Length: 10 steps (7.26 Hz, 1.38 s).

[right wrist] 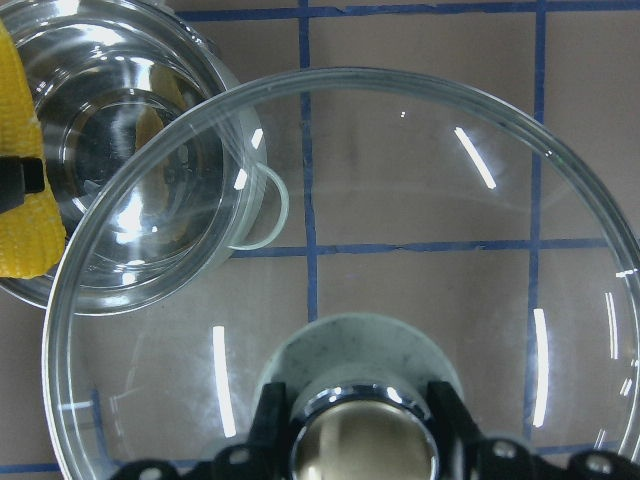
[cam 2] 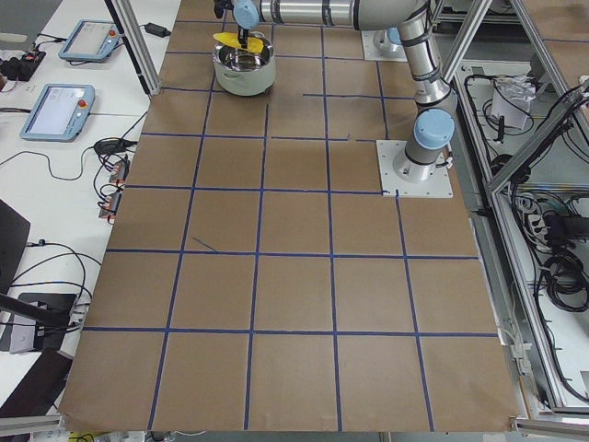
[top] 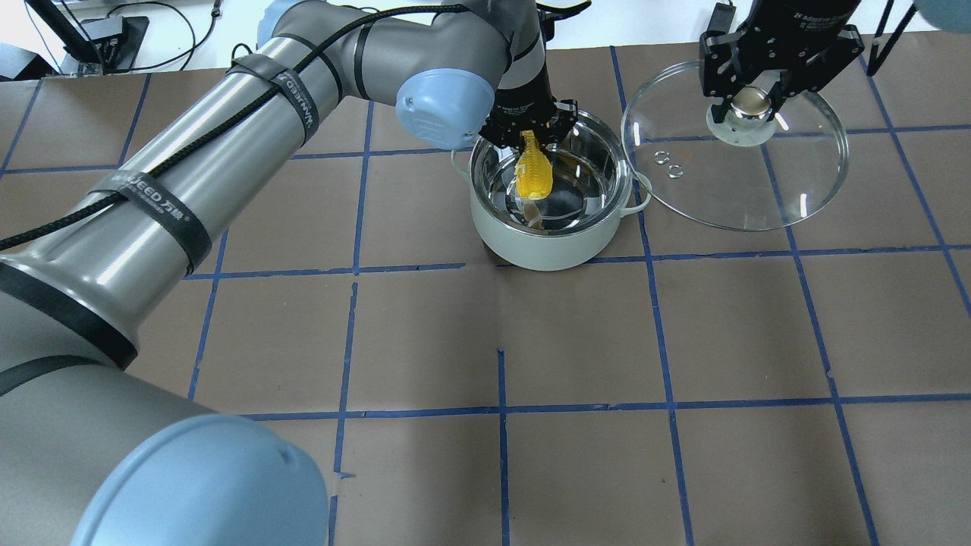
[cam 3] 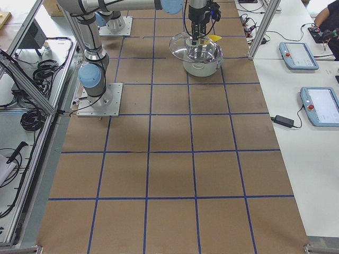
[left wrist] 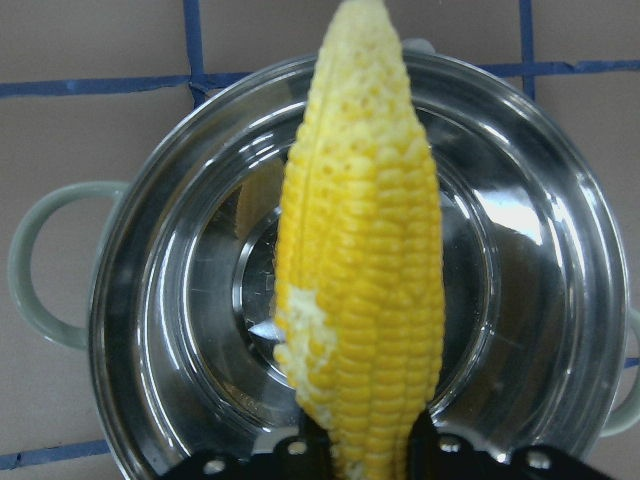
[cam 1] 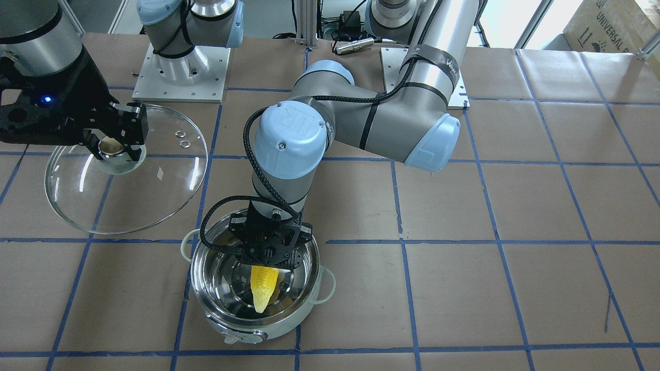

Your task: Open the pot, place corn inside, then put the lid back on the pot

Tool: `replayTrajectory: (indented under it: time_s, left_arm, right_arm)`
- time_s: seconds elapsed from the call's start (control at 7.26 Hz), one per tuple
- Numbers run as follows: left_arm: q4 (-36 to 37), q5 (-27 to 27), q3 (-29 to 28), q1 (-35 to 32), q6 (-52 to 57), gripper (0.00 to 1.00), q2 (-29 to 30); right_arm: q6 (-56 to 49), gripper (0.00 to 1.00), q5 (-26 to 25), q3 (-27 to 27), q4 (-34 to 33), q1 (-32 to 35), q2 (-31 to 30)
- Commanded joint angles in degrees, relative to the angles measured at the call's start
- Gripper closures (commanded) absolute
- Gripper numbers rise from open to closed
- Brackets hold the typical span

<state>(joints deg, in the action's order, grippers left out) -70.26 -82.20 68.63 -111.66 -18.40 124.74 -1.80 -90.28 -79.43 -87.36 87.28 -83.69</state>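
**Front-facing.** Table (cam 1: 515, 216) is papered brown with a blue tape grid, and two grey base plates (cam 1: 180, 77) sit at its far edge. The pot (cam 1: 268, 330) stands open, low centre. The left arm (cam 1: 361, 118) enters on the view's right with the elbow folded and the wrist pointing down over the pot. The left gripper (cam 1: 268, 264) is pinched on the thick end of the corn (cam 1: 262, 291), whose tip slants down into the pot's mouth. The right gripper (cam 1: 116, 149) is clamped on the knob (cam 1: 112, 146) of the lid (cam 1: 154, 196), which is off the pot, beside it on the view's left.

**Overhead.** The corn sits over the far-left part of the opening. The lid's rim is just beside the pot. The right arm (top: 796, 23) drops in from the top right edge, mostly out of frame.

**Exterior left.** A white bench with two teach pendants (cam 2: 57, 110) runs along the table. There is aluminium framing and cable bundles on the robot's side. The pot is far off at the top, and some yellow shows above its rim.

**Exterior right.** The lid appears raised well above rim height and overlaps the pot along the line of sight. They do not touch.

**Left wrist.** The corn fills the centre with its butt between the jaws and the steel bottom behind it. Cannot tell whether it touches the pot.

**Right wrist.** The jaws stand either side of the knob, closed on it. The pot and a sliver of corn are visible past and through the glass, upper left.
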Motion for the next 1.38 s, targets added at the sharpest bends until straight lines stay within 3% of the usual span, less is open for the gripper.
replayTrajectory:
  time_s: [0.0,0.14,0.28,0.83,1.24]
  left_arm:
    - [0.74,-0.41,-0.6,-0.05,-0.06,0.72,3.21]
    - [0.74,-0.42,-0.17,-0.05,0.03,0.17,3.4]
    - [0.57,-1.29,-0.34,-0.05,0.12,0.0,3.49]
    - [-1.18,-1.56,-1.22,0.65,0.2,0.0,0.69]
    - [-11.52,-1.74,1.13,8.09,4.13,0.0,-9.57]
  right_arm:
    - [-0.31,0.73,0.02,-0.11,0.0,-0.26,0.1]
    - [-0.22,0.73,0.02,-0.11,0.0,-0.09,0.01]
    - [-0.22,0.73,-0.07,-0.11,0.0,-0.09,0.1]
    - [-0.22,0.73,-0.07,-0.2,0.09,-0.09,0.1]
    - [-0.13,0.73,-0.07,-0.55,0.09,0.0,-0.07]
